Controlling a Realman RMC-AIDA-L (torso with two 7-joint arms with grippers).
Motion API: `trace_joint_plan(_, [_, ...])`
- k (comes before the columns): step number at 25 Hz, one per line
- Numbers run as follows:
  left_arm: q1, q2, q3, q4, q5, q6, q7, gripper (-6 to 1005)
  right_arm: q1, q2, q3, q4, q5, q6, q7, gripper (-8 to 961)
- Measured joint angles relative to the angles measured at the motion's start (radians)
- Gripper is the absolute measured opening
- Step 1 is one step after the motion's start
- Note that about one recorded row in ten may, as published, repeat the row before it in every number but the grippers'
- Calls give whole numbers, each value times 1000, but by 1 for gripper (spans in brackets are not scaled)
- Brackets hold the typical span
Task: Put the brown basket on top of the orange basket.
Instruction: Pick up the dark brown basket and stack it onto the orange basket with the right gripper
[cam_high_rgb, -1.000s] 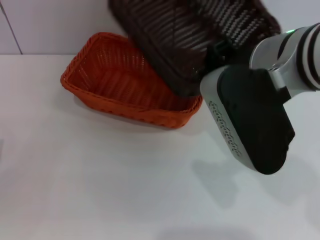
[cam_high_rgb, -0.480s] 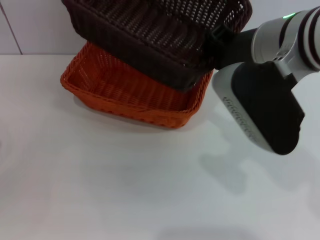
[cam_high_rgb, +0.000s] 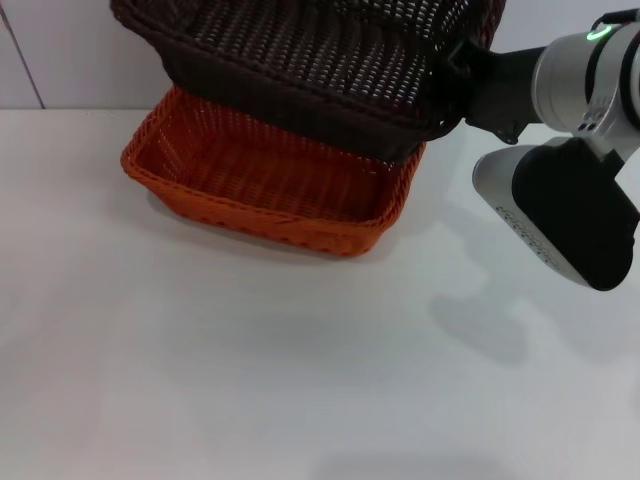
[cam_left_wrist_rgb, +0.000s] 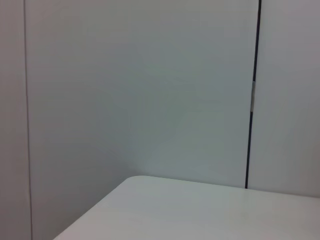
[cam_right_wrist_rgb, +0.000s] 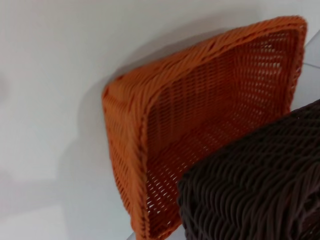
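Observation:
The brown basket hangs in the air at the back of the head view, roughly level, over the far half of the orange basket. My right gripper is shut on the brown basket's right rim and holds it up. The orange basket stands on the white table, open side up. The right wrist view shows the orange basket with a corner of the brown basket in front of it. My left gripper is out of view.
My right arm's grey and black forearm hangs over the table's right side. A white wall stands behind the baskets. The left wrist view shows only wall panels and a table corner.
The brown basket has swung left and levelled out over the orange basket. My right forearm has moved right and back.

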Motion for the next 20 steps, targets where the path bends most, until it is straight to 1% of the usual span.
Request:
trace_joint_plan(1, [0, 0, 0, 0, 0, 0, 0, 770, 0, 0, 0, 0, 0, 0, 0, 150])
trace_joint_plan(5, [3, 0, 0, -4, -1, 0, 0, 770, 8, 1, -10, 69, 6, -52, -36, 150])
trace_joint_plan(16, [-3, 0, 2, -2, -15, -6, 0, 770, 37, 5, -44, 109, 32, -109, -28, 151])
trace_joint_plan(20, [-4, 0, 6, -3, -15, -6, 0, 770, 35, 8, -81, 114, 31, -117, 8, 151])
